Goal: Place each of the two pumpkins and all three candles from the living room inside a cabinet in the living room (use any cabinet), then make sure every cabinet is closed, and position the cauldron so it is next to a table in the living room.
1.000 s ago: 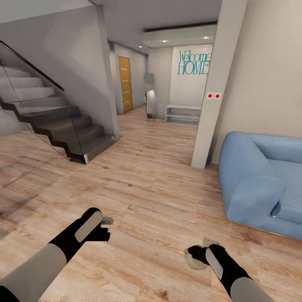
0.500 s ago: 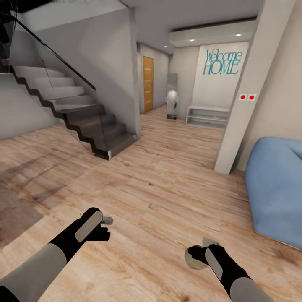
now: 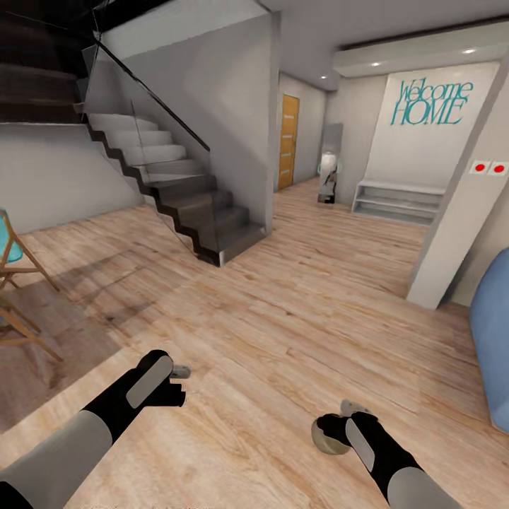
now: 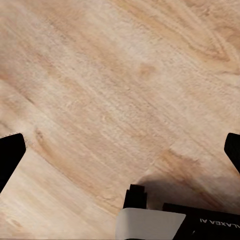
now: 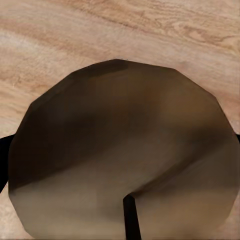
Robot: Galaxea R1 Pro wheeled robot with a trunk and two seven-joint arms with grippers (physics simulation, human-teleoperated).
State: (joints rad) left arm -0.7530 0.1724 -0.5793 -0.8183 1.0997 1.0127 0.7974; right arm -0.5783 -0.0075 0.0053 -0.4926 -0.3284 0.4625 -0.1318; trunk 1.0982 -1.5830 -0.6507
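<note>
Right tool (image 3: 332, 433) clamped on a beige-grey candle (image 3: 326, 440), carried low over the wood plank floor (image 3: 283, 318); wick (image 5: 129, 215) facing the wrist camera. Left tool (image 3: 177, 385) apart, holding nothing, apparently. Staircase (image 3: 184, 205) ahead left, blue sofa (image 3: 495, 353) at far right.

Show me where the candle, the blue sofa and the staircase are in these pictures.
candle (image 5: 125, 150), right wrist view, on its round end face.
blue sofa (image 3: 495, 339), head view, on its arm.
staircase (image 3: 191, 205), head view, on a lower dark step.

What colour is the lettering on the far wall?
Teal "Welcome HOME" lettering on a white wall, clearest in the head view.
</note>
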